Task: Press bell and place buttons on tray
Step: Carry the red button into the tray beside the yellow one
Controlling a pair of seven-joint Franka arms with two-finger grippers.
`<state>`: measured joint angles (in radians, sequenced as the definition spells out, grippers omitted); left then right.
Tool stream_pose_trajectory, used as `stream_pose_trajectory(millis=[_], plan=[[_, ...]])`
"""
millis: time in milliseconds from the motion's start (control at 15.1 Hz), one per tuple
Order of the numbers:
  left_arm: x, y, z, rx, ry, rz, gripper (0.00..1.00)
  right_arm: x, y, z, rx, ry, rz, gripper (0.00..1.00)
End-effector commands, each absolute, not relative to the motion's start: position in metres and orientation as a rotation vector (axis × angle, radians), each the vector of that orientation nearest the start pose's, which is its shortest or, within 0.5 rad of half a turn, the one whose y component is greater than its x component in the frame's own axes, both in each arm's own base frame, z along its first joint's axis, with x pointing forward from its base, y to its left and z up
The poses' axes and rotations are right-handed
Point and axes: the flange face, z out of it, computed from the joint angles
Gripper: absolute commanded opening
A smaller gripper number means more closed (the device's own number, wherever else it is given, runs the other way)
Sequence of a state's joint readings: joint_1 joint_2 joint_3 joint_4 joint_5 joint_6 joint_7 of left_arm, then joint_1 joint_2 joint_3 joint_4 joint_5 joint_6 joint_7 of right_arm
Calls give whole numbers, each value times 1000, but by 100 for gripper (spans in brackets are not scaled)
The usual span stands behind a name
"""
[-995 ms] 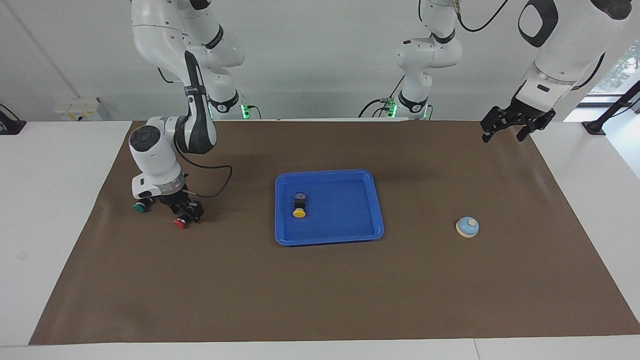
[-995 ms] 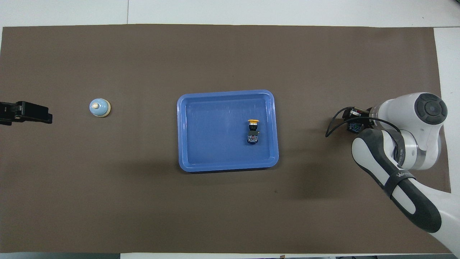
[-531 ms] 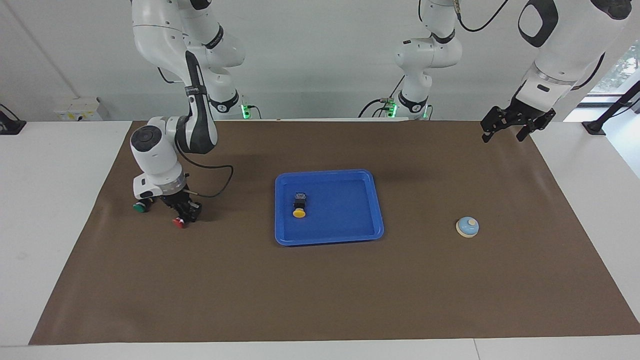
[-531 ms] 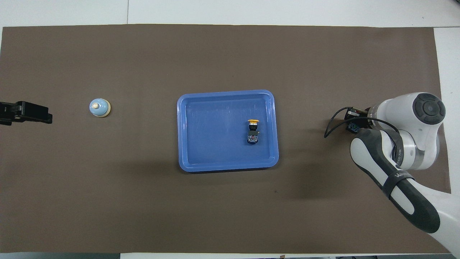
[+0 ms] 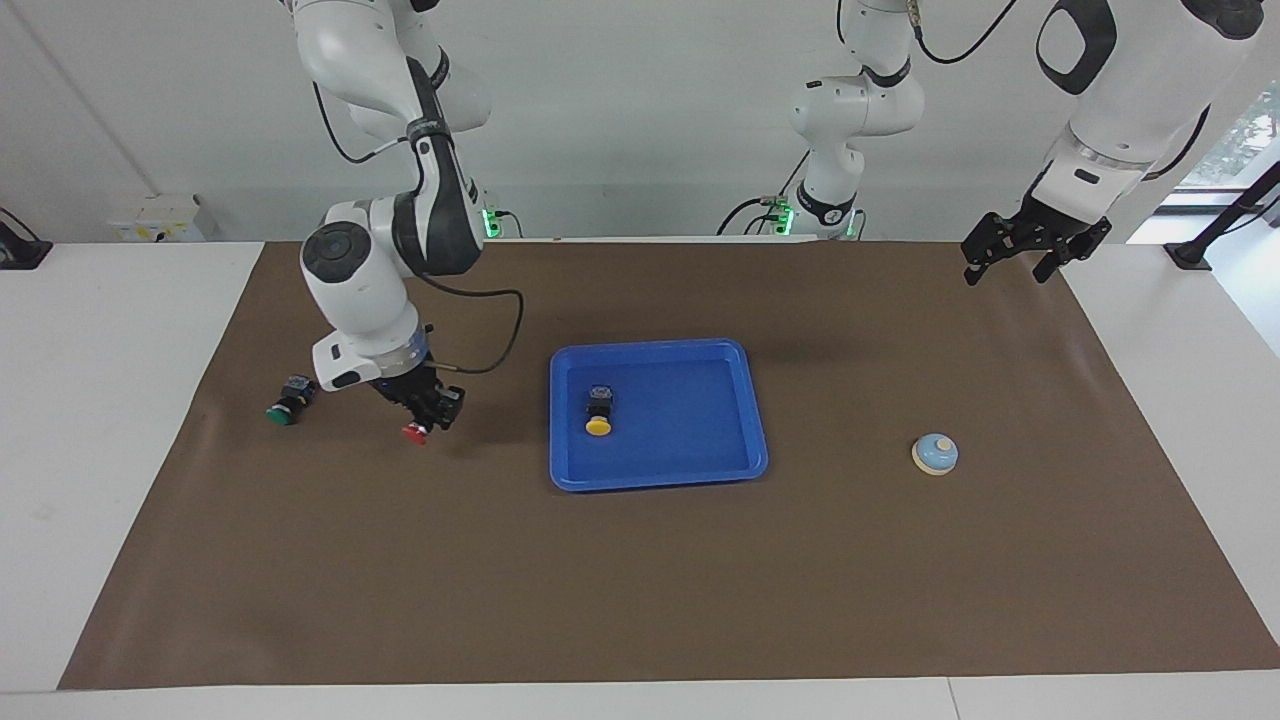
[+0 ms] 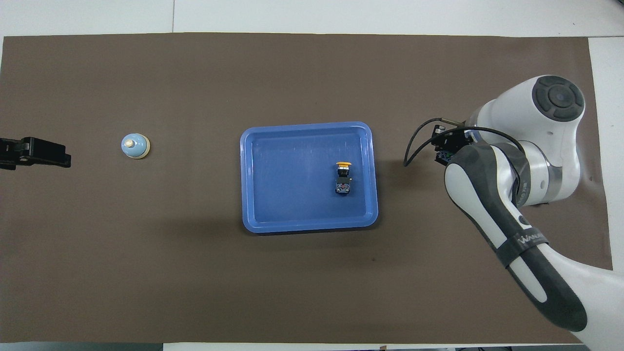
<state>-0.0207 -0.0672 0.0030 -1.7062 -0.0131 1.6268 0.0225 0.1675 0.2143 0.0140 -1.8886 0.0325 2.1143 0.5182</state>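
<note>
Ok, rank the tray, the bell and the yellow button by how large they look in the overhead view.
1. The tray, by far the largest.
2. The bell and the yellow button look close: the bell is wider, the button lying in the tray is longer. No clear ranking between them.

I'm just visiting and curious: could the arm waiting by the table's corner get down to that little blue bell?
Probably yes. The left gripper hangs open and empty, and the bell sits alone on bare mat at that arm's end, with nothing between them.
</note>
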Motion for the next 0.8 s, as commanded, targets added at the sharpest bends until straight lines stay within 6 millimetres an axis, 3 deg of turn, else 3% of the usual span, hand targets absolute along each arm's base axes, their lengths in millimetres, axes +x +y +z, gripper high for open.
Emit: stream_pose_trajectory(millis=[0, 199, 265, 332, 531, 730], plan=[[536, -10, 603, -3147, 62, 29, 100, 599, 173, 408, -3058, 455, 16, 0], [536, -10, 603, -3147, 62, 29, 100, 572, 259, 408, -3038, 272, 20, 0], [536, -10, 603, -3147, 62, 29, 100, 565, 277, 409, -3031, 232, 16, 0], [535, -9, 604, -3146, 62, 27, 100, 559, 293, 408, -3025, 198, 4, 0], [535, -10, 604, -3147, 62, 27, 100, 545, 347, 375, -3032, 88, 13, 0], [536, -10, 603, -3147, 62, 29, 100, 541, 373, 343, -3032, 57, 1, 0]])
